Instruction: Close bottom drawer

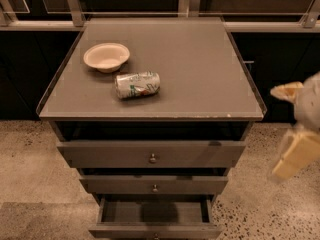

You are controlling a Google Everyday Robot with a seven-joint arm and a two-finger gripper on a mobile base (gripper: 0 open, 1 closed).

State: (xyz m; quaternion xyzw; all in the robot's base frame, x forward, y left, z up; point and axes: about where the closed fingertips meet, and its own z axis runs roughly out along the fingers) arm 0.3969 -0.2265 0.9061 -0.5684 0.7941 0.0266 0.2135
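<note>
The bottom drawer (125,230) is the narrowest of three grey-brown drawers in the cabinet. It stands pulled out at the bottom edge of the view, with its empty inside (152,211) showing and its small knob (156,236) cut by the frame edge. My gripper (296,131) is a blurred cream shape at the right edge. It hangs beside the cabinet a little higher than its top, well above and to the right of the bottom drawer, touching nothing.
The top drawer (100,155) and middle drawer (115,185) stick out slightly. On the cabinet top (200,74) sit a cream bowl (106,57) and a can lying on its side (137,85). A dark wall with rails runs behind. Speckled floor lies on both sides.
</note>
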